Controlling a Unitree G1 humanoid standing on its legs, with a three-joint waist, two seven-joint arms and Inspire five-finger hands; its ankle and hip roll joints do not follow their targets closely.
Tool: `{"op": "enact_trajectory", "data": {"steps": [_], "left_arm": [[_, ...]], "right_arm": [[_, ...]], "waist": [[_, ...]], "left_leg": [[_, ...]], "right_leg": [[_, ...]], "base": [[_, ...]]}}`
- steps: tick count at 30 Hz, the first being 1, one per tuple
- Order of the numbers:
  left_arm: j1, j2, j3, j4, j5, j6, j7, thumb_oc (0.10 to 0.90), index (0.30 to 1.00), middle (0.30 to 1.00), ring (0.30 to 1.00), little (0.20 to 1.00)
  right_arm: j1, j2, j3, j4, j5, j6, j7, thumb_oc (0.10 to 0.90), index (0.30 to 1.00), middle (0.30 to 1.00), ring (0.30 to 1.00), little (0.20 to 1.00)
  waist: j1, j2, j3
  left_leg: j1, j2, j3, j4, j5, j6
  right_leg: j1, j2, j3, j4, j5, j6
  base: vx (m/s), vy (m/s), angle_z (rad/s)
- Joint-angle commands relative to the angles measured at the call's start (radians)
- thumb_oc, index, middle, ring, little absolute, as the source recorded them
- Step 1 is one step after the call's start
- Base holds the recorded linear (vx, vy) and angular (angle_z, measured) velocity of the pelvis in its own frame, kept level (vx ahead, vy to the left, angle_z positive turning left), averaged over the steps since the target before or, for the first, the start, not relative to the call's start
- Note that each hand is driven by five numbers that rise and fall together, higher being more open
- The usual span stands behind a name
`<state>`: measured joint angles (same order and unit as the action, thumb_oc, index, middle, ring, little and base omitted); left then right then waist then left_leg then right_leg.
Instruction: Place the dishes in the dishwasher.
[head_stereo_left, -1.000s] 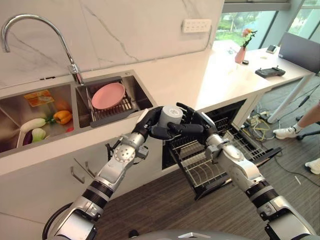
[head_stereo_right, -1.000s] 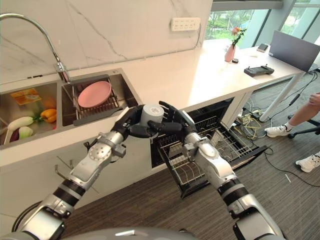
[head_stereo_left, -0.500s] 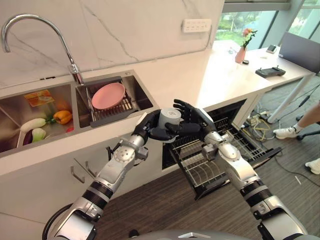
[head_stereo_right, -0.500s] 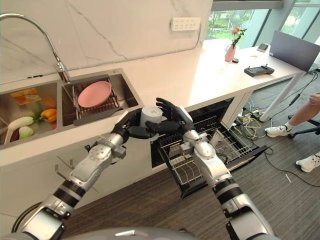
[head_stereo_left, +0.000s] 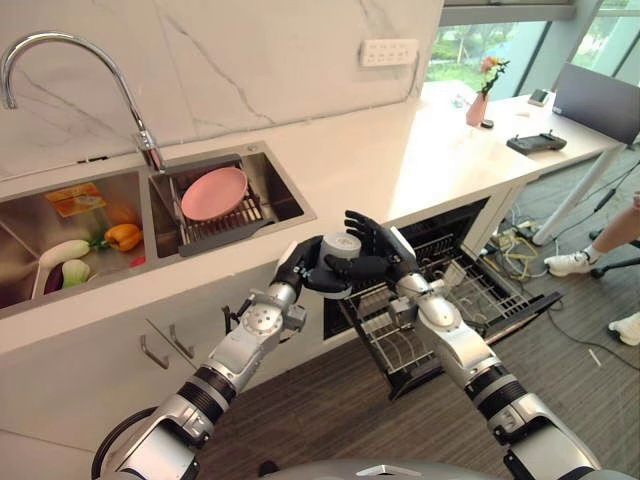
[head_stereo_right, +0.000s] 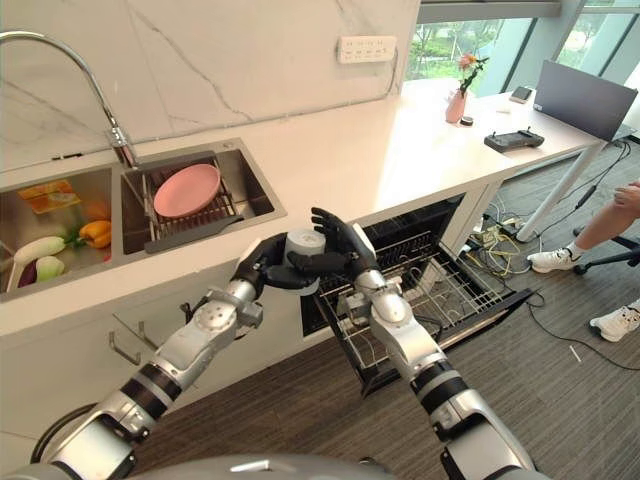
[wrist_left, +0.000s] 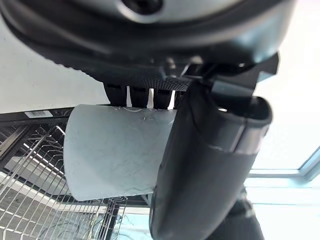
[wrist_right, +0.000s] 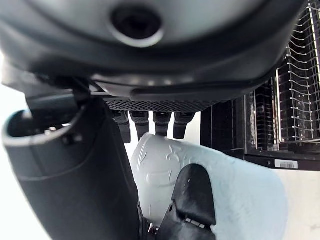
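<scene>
A pale grey cup is held upright in the air just off the counter's front edge, above the pulled-out dishwasher rack. My left hand is shut on it, thumb across the near side and fingers behind. My right hand stands against the cup's far side with its fingers spread and straight, the thumb lying along the cup. A pink plate leans in the wire rack inside the right sink basin.
The left sink basin holds vegetables under the tall faucet. The open dishwasher door juts out to the right. A person's shoes and cables lie on the floor beyond it. A vase and a controller sit on the far desk.
My right hand's fingers have straightened and spread from a curl round the cup. Both hands and the cup have sunk slightly.
</scene>
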<state>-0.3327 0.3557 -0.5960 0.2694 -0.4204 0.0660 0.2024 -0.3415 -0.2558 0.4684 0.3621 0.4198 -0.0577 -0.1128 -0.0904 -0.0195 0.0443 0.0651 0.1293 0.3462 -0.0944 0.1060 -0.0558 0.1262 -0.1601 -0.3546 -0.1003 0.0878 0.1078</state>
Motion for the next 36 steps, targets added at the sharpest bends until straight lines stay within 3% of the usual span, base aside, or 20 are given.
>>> {"op": "enact_trajectory", "data": {"steps": [1, 10, 17, 22, 32, 36], "left_arm": [[-0.337, -0.248, -0.124, -0.153, 0.027, -0.213, -0.065, 0.4, 0.3, 0.3, 0.3, 0.3], [-0.428, -0.257, -0.136, -0.154, 0.154, -0.233, -0.023, 0.4, 0.3, 0.3, 0.3, 0.3], [-0.465, -0.244, -0.13, -0.169, 0.225, -0.241, -0.019, 0.4, 0.3, 0.3, 0.3, 0.3], [-0.495, -0.236, -0.125, -0.183, 0.279, -0.238, -0.02, 0.4, 0.3, 0.3, 0.3, 0.3], [-0.547, -0.224, -0.115, -0.171, 0.448, -0.238, 0.005, 0.4, 0.3, 0.3, 0.3, 0.3], [-0.546, -0.232, -0.122, -0.163, 0.443, -0.242, -0.01, 0.4, 0.3, 0.3, 0.3, 0.3]], "right_arm": [[-0.148, 0.13, 0.135, 0.005, 0.022, -0.033, 0.024, 0.8, 0.9, 0.9, 0.9, 0.9], [-0.101, 0.174, 0.209, 0.071, 0.095, -0.016, 0.026, 0.8, 0.9, 0.9, 0.9, 0.9], [-0.085, 0.184, 0.207, 0.131, 0.086, -0.019, 0.014, 0.8, 0.9, 0.9, 0.9, 0.9], [-0.061, 0.208, 0.203, 0.185, 0.148, -0.005, 0.009, 0.8, 0.9, 0.9, 0.9, 0.9], [-0.008, 0.234, 0.246, 0.12, 0.255, 0.008, 0.039, 0.8, 0.9, 0.9, 0.9, 0.9], [-0.009, 0.243, 0.277, 0.104, 0.304, 0.021, 0.082, 0.8, 0.9, 0.9, 0.9, 0.9]], "waist": [[0.022, 0.02, 0.009], [0.015, 0.021, 0.01], [0.011, 0.022, 0.008], [0.01, 0.023, 0.005], [0.0, 0.027, 0.007], [0.001, 0.028, 0.008]], "left_leg": [[0.09, 0.035, 0.009, 0.019, -0.094, -0.052], [0.089, 0.032, 0.008, 0.018, -0.094, -0.055], [0.09, 0.03, 0.01, 0.017, -0.096, -0.056], [0.092, 0.029, 0.012, 0.017, -0.097, -0.057], [0.095, 0.028, 0.017, 0.015, -0.1, -0.058], [0.095, 0.028, 0.018, 0.015, -0.1, -0.06]], "right_leg": [[-0.029, -0.043, -0.056, 0.034, -0.058, 0.04], [-0.029, -0.045, -0.06, 0.039, -0.059, 0.043], [-0.03, -0.046, -0.058, 0.04, -0.06, 0.045], [-0.029, -0.046, -0.057, 0.04, -0.059, 0.045], [-0.032, -0.049, -0.051, 0.042, -0.061, 0.047], [-0.033, -0.05, -0.052, 0.042, -0.062, 0.046]], "base": [[0.0, 0.0, 0.0], [0.0, 0.0, 0.0], [0.0, 0.0, 0.0], [0.0, 0.0, 0.0], [0.0, 0.0, 0.0], [0.0, 0.0, 0.0]]}}
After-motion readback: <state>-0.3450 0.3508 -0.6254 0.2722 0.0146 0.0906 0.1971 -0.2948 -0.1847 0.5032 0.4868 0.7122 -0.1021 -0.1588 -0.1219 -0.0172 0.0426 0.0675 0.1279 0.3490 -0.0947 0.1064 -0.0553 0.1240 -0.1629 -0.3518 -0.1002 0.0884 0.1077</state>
